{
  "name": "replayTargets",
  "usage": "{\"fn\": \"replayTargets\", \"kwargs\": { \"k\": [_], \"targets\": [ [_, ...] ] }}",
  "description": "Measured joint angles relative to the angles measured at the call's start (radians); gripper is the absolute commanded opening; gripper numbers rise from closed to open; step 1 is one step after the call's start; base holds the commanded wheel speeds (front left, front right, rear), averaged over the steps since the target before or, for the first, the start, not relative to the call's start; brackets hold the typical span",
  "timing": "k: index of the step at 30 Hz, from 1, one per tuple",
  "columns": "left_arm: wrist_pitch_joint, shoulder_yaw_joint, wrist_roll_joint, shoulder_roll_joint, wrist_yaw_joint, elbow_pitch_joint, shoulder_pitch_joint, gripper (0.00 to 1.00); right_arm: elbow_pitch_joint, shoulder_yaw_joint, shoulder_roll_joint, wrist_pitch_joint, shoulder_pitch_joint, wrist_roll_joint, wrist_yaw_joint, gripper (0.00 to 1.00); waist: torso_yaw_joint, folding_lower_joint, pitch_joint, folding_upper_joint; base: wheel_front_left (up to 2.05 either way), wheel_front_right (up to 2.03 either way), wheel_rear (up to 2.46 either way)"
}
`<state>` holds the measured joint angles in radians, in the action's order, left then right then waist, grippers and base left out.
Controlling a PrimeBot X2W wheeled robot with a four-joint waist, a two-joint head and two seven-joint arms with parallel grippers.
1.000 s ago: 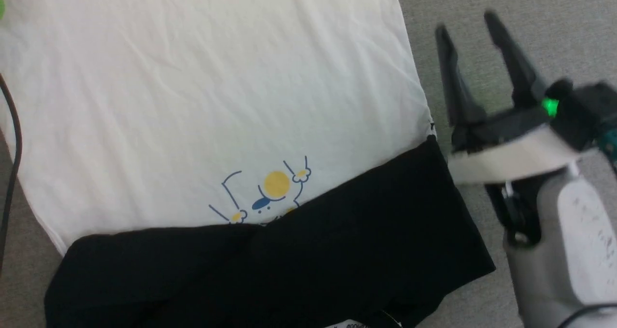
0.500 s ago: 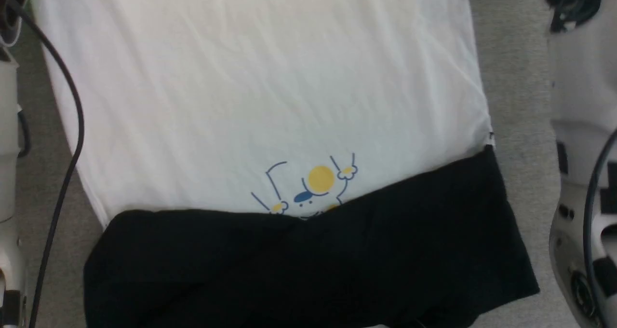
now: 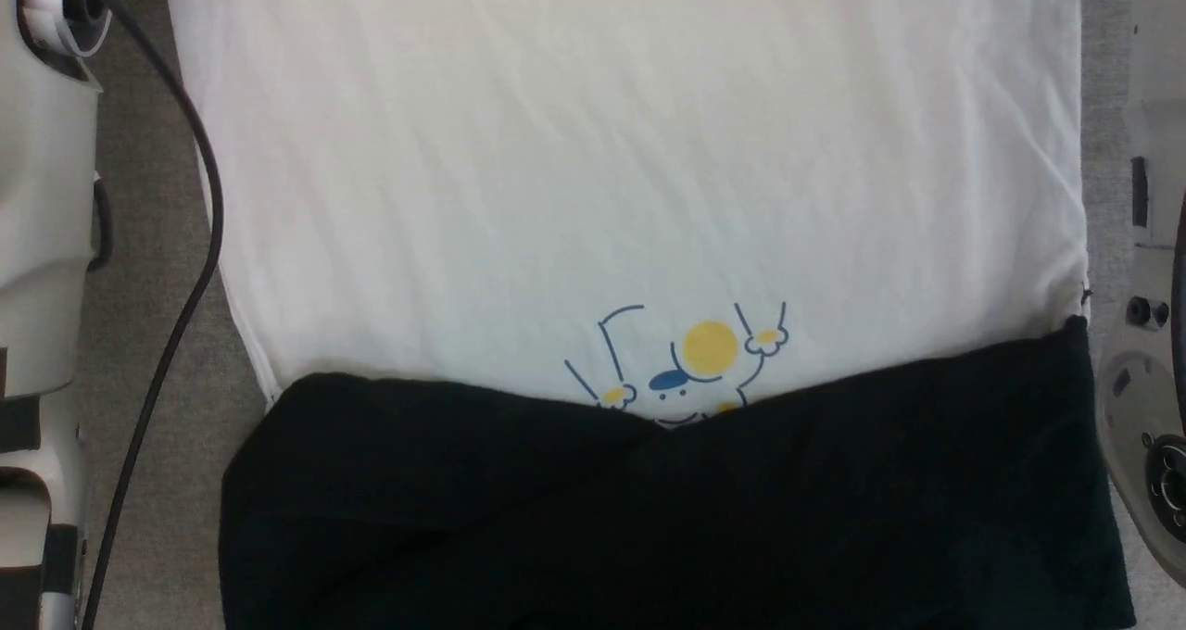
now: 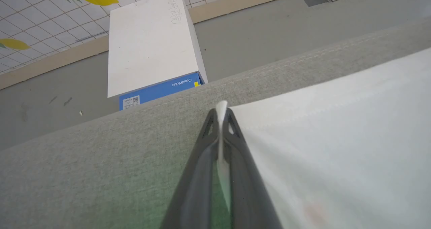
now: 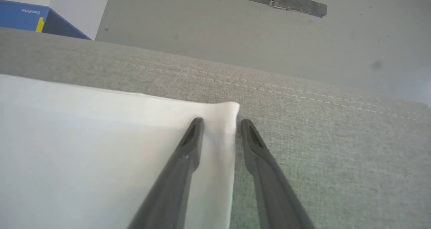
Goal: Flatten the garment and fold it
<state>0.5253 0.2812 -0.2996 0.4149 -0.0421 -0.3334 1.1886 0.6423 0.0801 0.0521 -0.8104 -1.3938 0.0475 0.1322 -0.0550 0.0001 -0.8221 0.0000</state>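
Now the right end effector [image 5: 220, 123], wide open beside the flat-lying garment [image 3: 630, 167] a second ago, narrows astride one hem corner [image 5: 229, 109] on the grey fabric surface [image 5: 320, 128] while the left end effector [image 4: 220, 112] pinches the other, so a fold looks imminent.
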Motion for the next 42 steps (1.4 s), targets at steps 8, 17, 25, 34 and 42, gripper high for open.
{"fn": "replayTargets", "kwargs": {
  "k": [8,17,25,34,42],
  "targets": [
    [-0.116,0.006,0.016,0.005,-0.002,-0.051,0.012,0.0,-0.031,0.009,-0.005,0.122,0.007,0.031,0.0,0.0,-0.01,0.0,0.015,0.0,0.0,0.0,0.0],
    [-0.312,0.004,0.036,0.02,0.009,-0.111,0.021,0.0,-0.037,-0.003,-0.004,0.361,0.071,-0.006,0.0,0.0,-0.023,0.0,0.083,0.0,0.0,0.0,0.0],
    [-0.461,-0.021,-0.003,0.024,0.003,-0.058,-0.155,0.0,-0.12,-0.074,-0.002,0.526,0.275,-0.101,0.0,0.0,-0.025,0.0,0.199,0.0,0.0,0.0,0.0],
    [-0.513,-0.048,-0.099,0.023,0.041,0.217,-0.591,0.0,-0.407,-0.16,0.091,0.541,0.642,-0.239,0.0,0.0,-0.017,-0.0001,0.377,0.0,0.0,0.0,0.0],
    [-0.503,-0.04,-0.17,0.005,0.097,0.426,-0.985,0.0,-0.671,-0.051,0.108,0.403,1.019,-0.282,0.0,0.0,0.003,-0.0002,0.523,0.0,0.0,0.0,0.0]
  ]
}}
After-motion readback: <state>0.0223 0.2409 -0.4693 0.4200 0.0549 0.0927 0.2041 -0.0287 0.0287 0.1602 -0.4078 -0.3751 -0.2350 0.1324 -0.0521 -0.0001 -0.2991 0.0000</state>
